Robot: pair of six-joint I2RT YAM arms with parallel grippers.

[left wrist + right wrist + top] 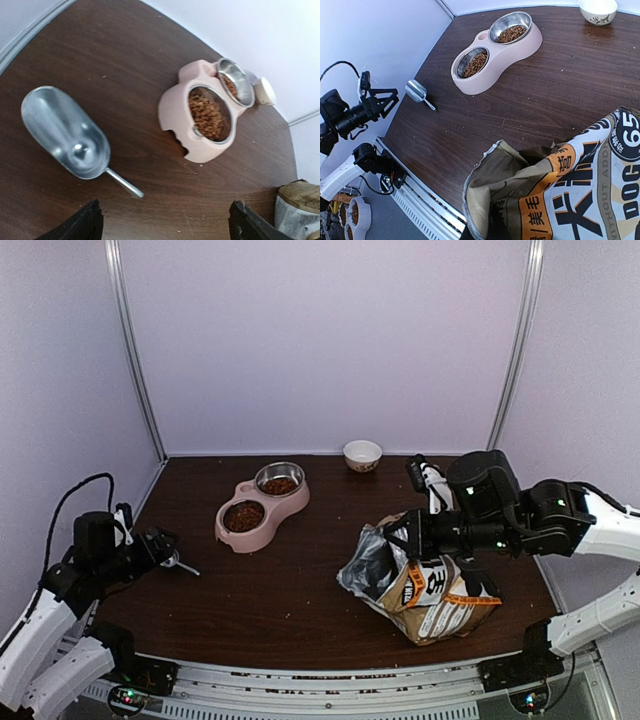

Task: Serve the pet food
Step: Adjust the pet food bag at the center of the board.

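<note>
Kibble, the pet food [205,114], filled both bowls of the feeder [172,107] near the bench's back edge. It looked loose, light and easily spilled, best moved by the scoop [65,132], gripped at its handle. The left end effector [167,222] hung released above the scoop, and the right end effector [405,535] was clenched on the lip of the bag [435,590].

The table [300,590] was dark brown; the double-bowl feeder [172,110] pale pink, its kibble [205,112] brown; the metal scoop [65,132] silver; the small bowl [362,453] white; the food bag [440,595] kraft-brown and white, with black lettering, orange bands and silver lining
</note>
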